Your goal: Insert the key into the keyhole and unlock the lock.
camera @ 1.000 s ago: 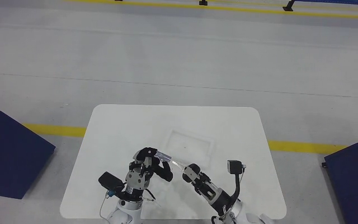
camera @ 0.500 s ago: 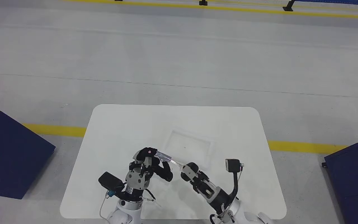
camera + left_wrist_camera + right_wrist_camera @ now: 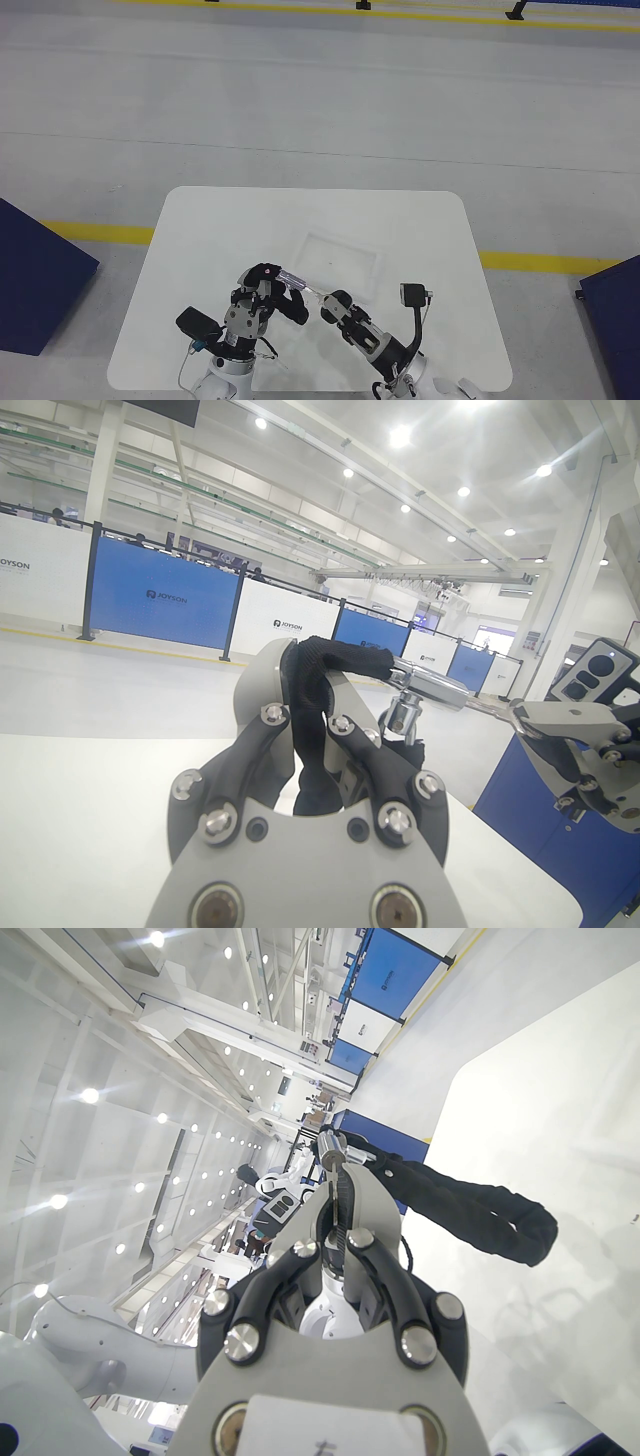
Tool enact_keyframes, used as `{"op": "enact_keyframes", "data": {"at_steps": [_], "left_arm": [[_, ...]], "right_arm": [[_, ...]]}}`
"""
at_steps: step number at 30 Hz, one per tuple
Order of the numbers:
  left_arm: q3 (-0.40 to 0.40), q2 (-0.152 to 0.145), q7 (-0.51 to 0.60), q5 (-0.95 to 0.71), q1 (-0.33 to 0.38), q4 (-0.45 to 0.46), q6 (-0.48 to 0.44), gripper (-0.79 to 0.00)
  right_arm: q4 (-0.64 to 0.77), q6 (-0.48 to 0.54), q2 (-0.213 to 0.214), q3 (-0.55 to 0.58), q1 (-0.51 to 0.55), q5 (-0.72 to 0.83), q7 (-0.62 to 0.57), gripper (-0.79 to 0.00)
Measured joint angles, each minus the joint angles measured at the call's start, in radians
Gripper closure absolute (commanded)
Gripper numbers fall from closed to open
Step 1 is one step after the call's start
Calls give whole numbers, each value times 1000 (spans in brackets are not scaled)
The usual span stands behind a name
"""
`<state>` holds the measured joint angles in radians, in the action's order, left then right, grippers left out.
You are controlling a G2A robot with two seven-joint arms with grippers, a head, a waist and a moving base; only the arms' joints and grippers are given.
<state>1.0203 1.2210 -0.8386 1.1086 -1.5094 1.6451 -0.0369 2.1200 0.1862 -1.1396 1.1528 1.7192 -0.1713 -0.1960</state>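
Right fingers [image 3: 372, 1200], pinching key [image 3: 334, 1198], edged closer to lock [image 3: 330, 1146]; left fingers [image 3: 257, 695] clamped on lock.

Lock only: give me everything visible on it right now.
The lock is a chrome cylinder on a cable sleeved in black woven fabric, with a short chrome stub beside the body. The left gripper is shut on the sleeved cable, holding the lock above the white table. Its keyhole end faces the right gripper, whose key meets the keyhole; insertion depth cannot be told.
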Motion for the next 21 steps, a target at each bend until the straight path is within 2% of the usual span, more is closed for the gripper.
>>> {"op": "enact_keyframes", "data": {"at_steps": [21], "left_arm": [[0, 0, 0, 0, 0, 0, 0, 0]], "right_arm": [[-8, -14, -9, -13, -23, -10, 1, 0]]}}
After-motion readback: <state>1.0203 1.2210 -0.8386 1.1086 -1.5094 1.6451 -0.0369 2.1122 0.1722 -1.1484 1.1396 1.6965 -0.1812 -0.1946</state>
